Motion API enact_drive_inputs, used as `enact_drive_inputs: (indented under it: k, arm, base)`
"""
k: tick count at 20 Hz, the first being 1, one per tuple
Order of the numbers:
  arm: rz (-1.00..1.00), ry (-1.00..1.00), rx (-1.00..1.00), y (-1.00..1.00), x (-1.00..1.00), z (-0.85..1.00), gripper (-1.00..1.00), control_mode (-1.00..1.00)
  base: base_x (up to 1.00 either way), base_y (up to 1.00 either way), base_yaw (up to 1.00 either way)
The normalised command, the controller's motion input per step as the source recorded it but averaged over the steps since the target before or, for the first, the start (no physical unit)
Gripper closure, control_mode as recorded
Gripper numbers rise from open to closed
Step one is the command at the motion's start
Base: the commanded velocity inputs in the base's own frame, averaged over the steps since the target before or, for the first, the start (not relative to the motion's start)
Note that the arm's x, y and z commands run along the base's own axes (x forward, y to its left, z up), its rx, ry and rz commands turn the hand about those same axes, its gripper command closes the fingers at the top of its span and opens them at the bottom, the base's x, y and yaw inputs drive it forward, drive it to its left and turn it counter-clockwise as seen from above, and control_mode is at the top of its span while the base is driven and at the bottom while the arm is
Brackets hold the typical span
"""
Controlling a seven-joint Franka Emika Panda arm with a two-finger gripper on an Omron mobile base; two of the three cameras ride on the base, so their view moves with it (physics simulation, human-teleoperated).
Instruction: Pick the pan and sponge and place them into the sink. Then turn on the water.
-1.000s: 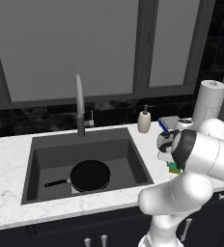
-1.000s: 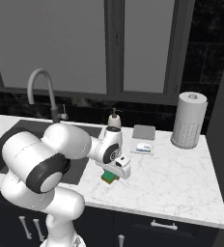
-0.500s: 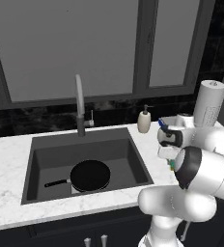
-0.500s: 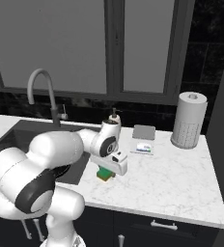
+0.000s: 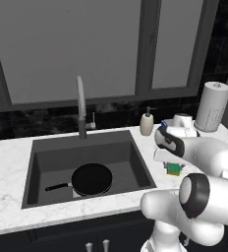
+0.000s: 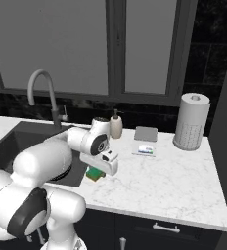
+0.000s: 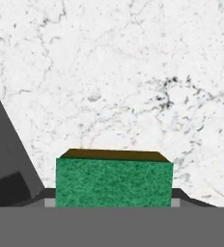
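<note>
Gripper over the sponge, pan in the sink

The gripper [image 6: 100, 172] points down at the sponge [image 7: 114, 182], its jaws part open on either side of it; whether they press it I cannot tell, nor whether it has left the worktop [image 6: 174, 180]. The sponge sits just beside the sink [image 5: 47, 152] rim, a short carry from the basin. The pan [image 5: 90, 178] lies flat on the sink floor, handle to the left, so that half looks done. The faucet [image 5: 80, 106] stands behind the sink, dry, within reach for the last step.
</note>
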Motion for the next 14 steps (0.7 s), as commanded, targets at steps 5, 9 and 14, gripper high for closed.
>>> enact_drive_inputs:
  k: [5, 9, 14]
  arm:
    - [0.03, 0.06, 0.04, 0.73, 0.28, 0.19, 1.00, -1.00]
    - [0.06, 0.18, 0.03, 0.83, 0.53, 0.14, 1.00, -1.00]
    - [0.07, 0.13, 0.00, 1.00, 0.59, 0.00, 1.00, -1.00]
  base:
    - [0.00, 0.00, 0.00]
    - [0.00, 0.00, 0.00]
    - [0.00, 0.00, 0.00]
